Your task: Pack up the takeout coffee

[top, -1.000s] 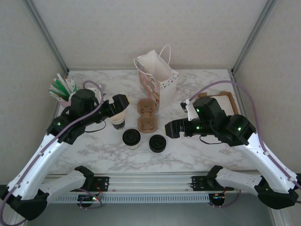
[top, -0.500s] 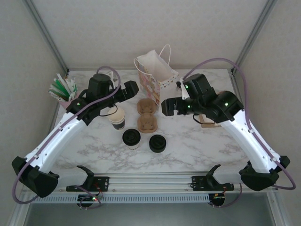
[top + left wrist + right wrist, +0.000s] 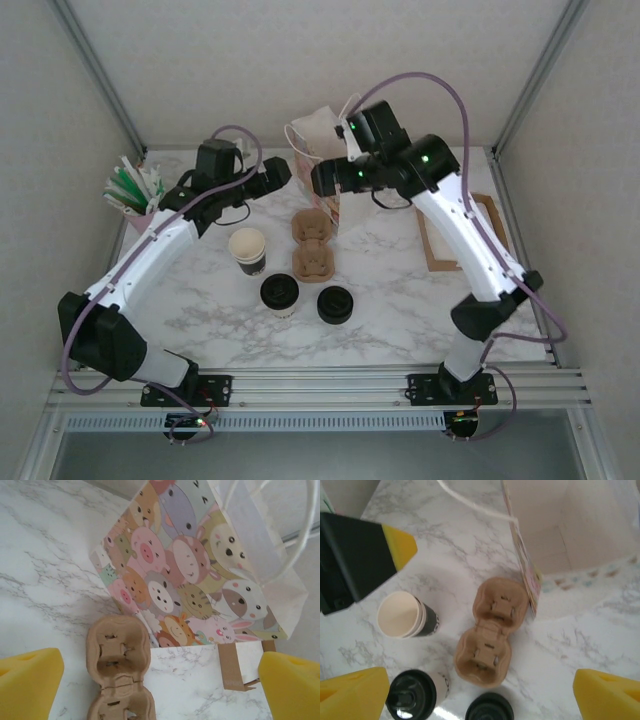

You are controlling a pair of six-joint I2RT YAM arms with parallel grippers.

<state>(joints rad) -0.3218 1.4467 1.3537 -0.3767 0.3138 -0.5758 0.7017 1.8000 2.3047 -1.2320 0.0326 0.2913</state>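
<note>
Takeout coffee (image 3: pixel 279 292) between lidless cup (image 3: pixel 248 248) and loose lid (image 3: pixel 335 303), beside carrier (image 3: pixel 311 245); both arms' jaws agape.

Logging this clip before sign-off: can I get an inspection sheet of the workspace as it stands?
Surface: marble table, no spills seen.
Job's things: coffee lidded, upright on table, unpacked; bag standing open at back.
Clutter: empty carrier, lidless cup, loose lid, stirrer holder, wooden tray.
Grippers: left gripper and right gripper open, empty, near bag.
Cables: purple cables loop high, no snag seen.
Surroundings: plain walls, nothing else seen.
</note>
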